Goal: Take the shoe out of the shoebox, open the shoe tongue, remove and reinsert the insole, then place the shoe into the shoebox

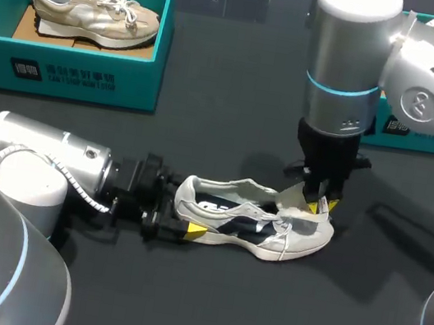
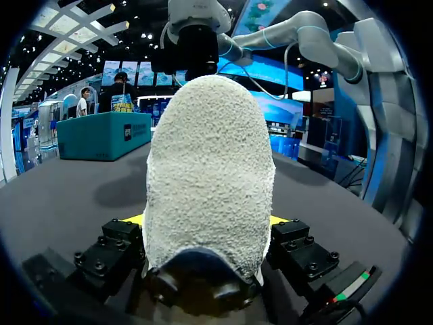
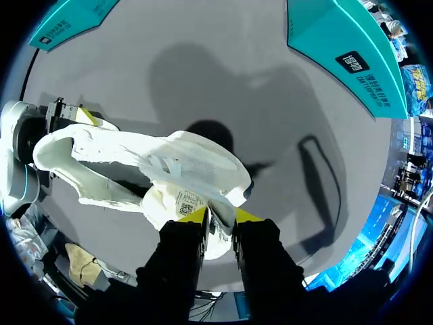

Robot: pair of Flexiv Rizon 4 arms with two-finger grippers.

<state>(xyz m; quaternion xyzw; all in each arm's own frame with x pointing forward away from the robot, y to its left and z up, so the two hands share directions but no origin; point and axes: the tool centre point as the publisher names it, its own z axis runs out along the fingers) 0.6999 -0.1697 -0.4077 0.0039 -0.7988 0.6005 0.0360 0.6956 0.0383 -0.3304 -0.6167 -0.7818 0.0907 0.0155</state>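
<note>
Head view: the white shoe (image 1: 253,223) lies on the dark table (image 1: 201,310). The left gripper (image 1: 187,228) squeezes its heel from both sides. The right gripper (image 1: 320,205), fingers close together, pinches the tongue (image 1: 294,199).

The head camera looks down on the bench (image 1: 201,310) from behind. The left wrist camera sits level, close behind the shoe (image 1: 253,223) all three share; the right wrist camera looks straight down.
</note>
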